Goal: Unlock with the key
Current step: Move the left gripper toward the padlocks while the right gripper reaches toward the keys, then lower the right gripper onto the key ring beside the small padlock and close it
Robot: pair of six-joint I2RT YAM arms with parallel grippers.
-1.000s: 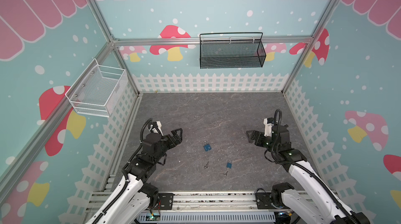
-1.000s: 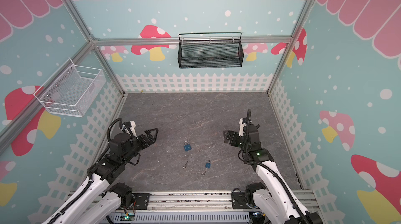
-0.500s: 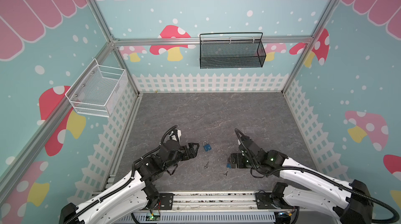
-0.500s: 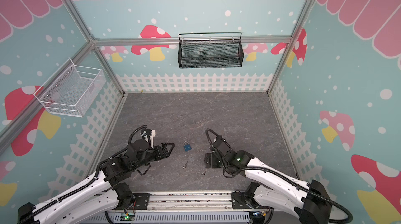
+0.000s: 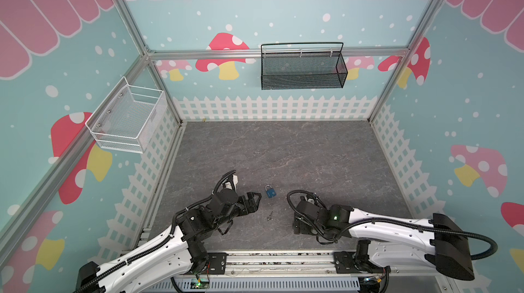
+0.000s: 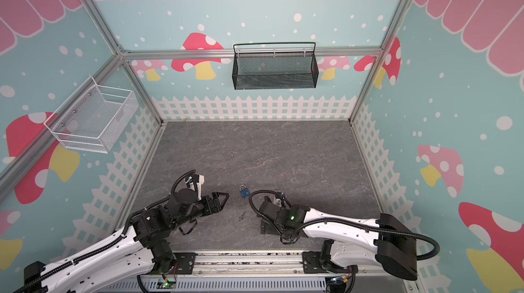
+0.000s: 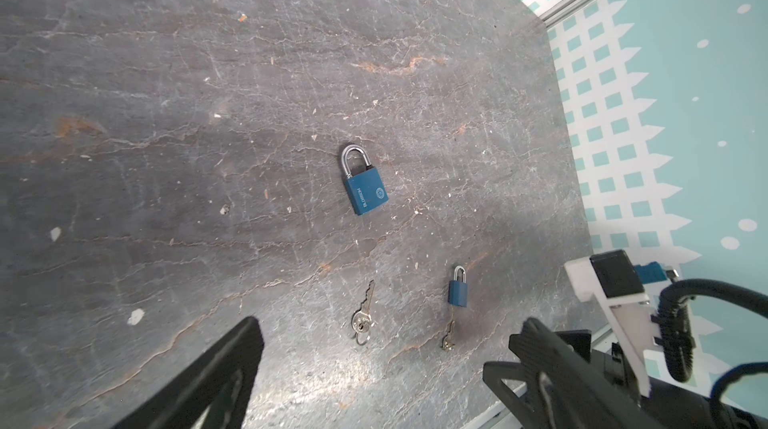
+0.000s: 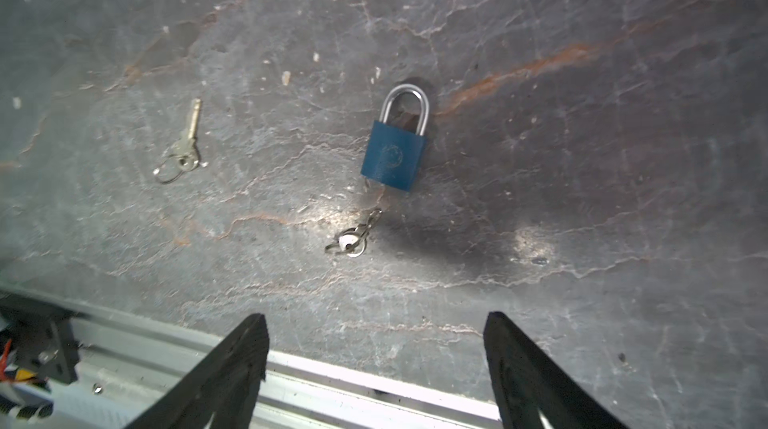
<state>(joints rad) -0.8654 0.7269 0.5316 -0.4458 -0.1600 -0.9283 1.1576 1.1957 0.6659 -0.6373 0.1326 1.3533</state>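
Blue padlock [image 5: 270,191] lies flat on the counter [image 5: 283,149], loose key [image 5: 269,216] at its 6 o'clock. My left tool [image 5: 256,200] gapes empty at its 8 o'clock; my right tool [image 8: 374,323] is open too. Best to pinch the key's bow, leaving the blade free.

Ahead of me, a black mesh basket [image 5: 302,69] hangs from the metal bar [image 5: 198,53] on the back wall [image 5: 283,22], and a white wire basket [image 5: 127,120] is fixed to the wall on my left [image 5: 56,78]. My grey, stone-patterned desk [image 5: 283,149] is ringed by a painted white fence [image 5: 269,107] under mushroom wallpaper [image 5: 224,56]. Pale specks [image 7: 136,317] dot it.
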